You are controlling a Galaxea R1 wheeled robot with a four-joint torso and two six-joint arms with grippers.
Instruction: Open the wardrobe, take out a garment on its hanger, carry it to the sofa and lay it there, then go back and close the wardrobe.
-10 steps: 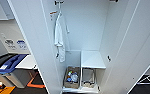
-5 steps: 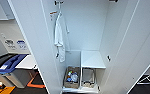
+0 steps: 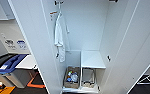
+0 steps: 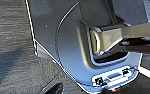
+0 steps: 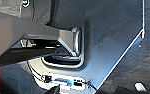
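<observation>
Straight ahead of you the wardrobe point(image 3: 91, 37) stands wide open, both doors swung out: the left door point(image 3: 31, 42) runs down the near left, the right door point(image 3: 133, 50) fans across the right. Against its left inner wall a white garment point(image 3: 59, 37) hangs from the top, long and limp, with what looks like a hanger point(image 3: 58, 10) above it, too blurred for you to be sure. You can make out no dark red on it, so you cannot tell from the head view whether it is the jacket. Lower down, a white shelf point(image 3: 92, 59) sits at the right half of the interior. On the wardrobe's bottom, a brown box point(image 3: 71, 77) of small mixed items lies beside a second, emptier-looking bin point(image 3: 88, 78) under the shelf.

Left of the wardrobe you see a white counter point(image 3: 27, 62) and, nearer, a dark bin with a blue lid point(image 3: 8, 63); orange tape point(image 3: 34, 83) marks the dark floor below.

Your wrist views look down on the robot's own grey body and dark carpet point(image 4: 11, 37); whether either gripper is open or closed you cannot tell
</observation>
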